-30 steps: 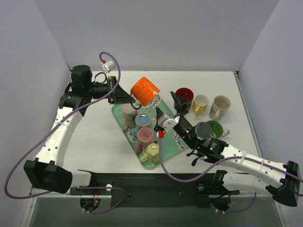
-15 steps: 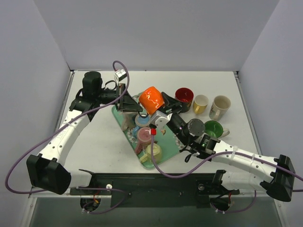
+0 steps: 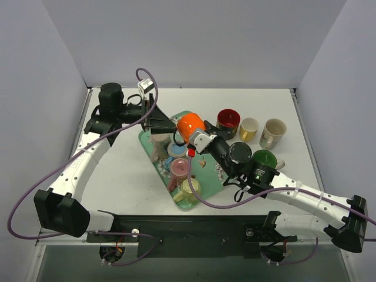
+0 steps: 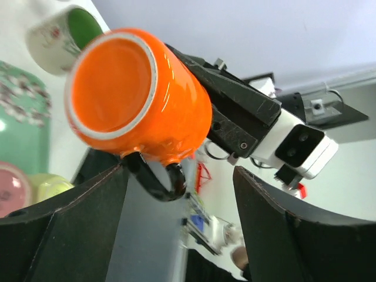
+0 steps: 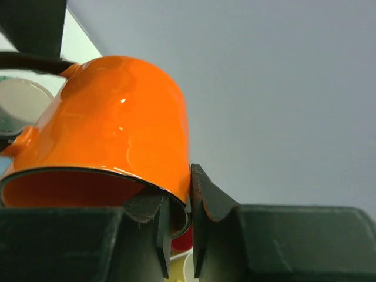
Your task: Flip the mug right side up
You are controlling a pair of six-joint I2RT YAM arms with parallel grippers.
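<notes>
White tabletop, grey walls: at frame centre the orange mug (image 3: 191, 126) hangs tilted, mouth downward, above the green tray (image 3: 144, 138), its rim pinched by the right gripper (image 5: 178, 194). The left gripper (image 4: 179, 173) is spread wide either side of the black handle (image 4: 157, 182), not touching. The mug looks glazed, rigid, probably slippery and breakable, so the handle or rim seems the surest hold.

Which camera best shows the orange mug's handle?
The left wrist view: the orange mug fills it, its black handle plainly visible. The right wrist view shows mostly its rim, pinched by the right claw. The top view shows it small, handle unclear.
</notes>
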